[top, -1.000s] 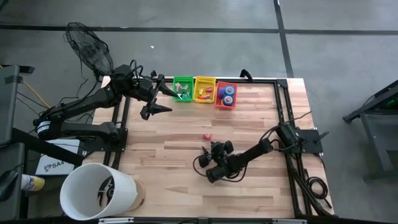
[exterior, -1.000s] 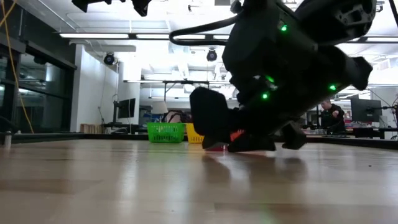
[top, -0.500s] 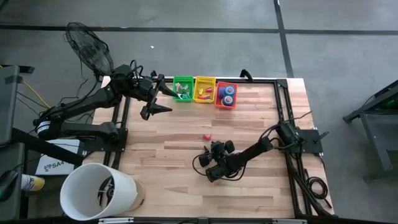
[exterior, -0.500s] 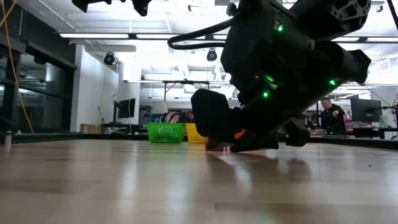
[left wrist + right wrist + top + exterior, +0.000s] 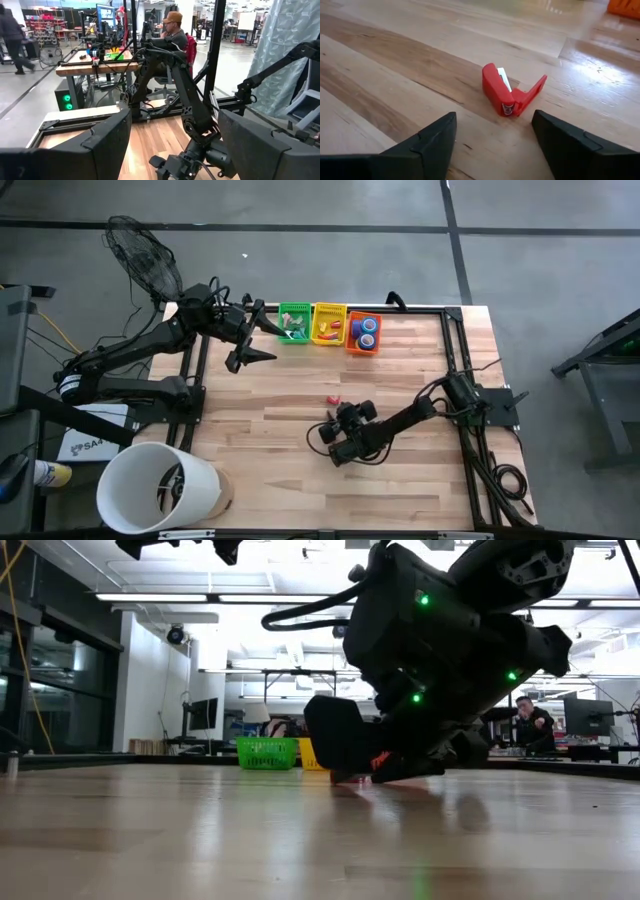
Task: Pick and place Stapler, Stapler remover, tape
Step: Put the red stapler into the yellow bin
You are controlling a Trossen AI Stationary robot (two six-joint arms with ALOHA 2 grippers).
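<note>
A small red stapler (image 5: 507,95) lies on the wooden table, its two halves spread in a V; it also shows in the high view (image 5: 332,399). My right gripper (image 5: 494,119) stands low and open just short of it, tilted down, one finger on either side and touching nothing (image 5: 335,423). Blue and purple tape rolls (image 5: 366,332) sit in the orange basket. Small pale pieces (image 5: 291,331) lie in the green basket; whether they are the stapler remover I cannot tell. My left gripper (image 5: 175,115) waits open, raised beside the green basket (image 5: 250,348).
Green (image 5: 294,315), yellow (image 5: 328,312) and orange (image 5: 352,340) baskets stand in a row at the far edge. A white bucket (image 5: 160,485) stands at the near left corner and a fan (image 5: 145,260) beyond the far left. Bare wood lies around the stapler.
My right gripper has swung a little toward the far edge, closer to the red stapler, staying low over the table. The stapler has kept its place.
</note>
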